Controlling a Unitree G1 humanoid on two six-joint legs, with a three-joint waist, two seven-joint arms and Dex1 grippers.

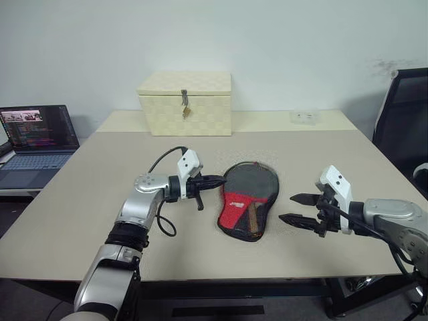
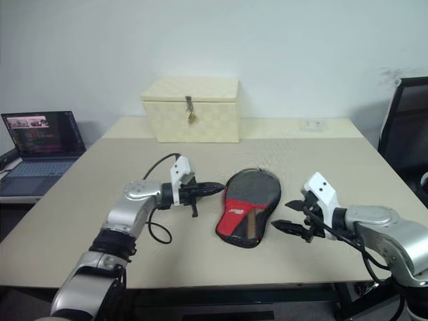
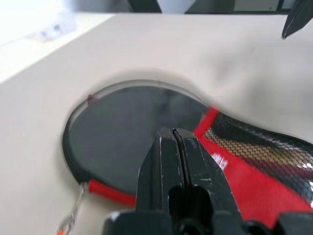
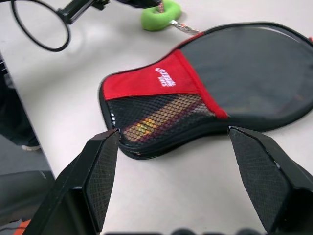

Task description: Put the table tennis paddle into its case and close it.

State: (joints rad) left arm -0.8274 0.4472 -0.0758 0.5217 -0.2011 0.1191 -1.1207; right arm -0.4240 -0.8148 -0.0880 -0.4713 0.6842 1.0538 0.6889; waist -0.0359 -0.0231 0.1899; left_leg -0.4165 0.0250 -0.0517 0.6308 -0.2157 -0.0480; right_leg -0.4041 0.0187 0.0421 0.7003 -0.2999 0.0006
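The table tennis paddle (image 4: pixel 161 116) shows as a light wooden handle behind the black mesh pocket of the case (image 1: pixel 249 199), a paddle-shaped soft black fabric pouch with a red logo panel, so we judge it already inside. In the left eye view the case lies flat at the centre of the frame on the beige tabletop (image 1: pixel 80 200), handle end nearest the lower edge.

We see our left gripper (image 1: pixel 215 180) just left of the case's round end, fingers pressed together with no gap. The right wrist view shows its tip at a green pull tag (image 4: pixel 160 14) on a short chain at the case's edge, but we cannot tell whether the tag is actually pinched. Our right gripper (image 1: pixel 299 208) hovers at the lower right of the case, jaws wide apart and empty, clear of the fabric.

We expect the case to be light and limp on its own, stiffened only by the hard, flat paddle within. The fabric should slide easily on the smooth table, so a pull on the zipper may drag the whole thing along. We would steady it at the handle end, where the wood gives something firm to clamp through the cloth. The tag is small and loose on its chain; it wants a tight pinch and a pull along the seam.

Behind, in the upper middle, stands a cream checkered latched box (image 1: pixel 186 101); an open laptop (image 1: pixel 35 137) sits at the far left.
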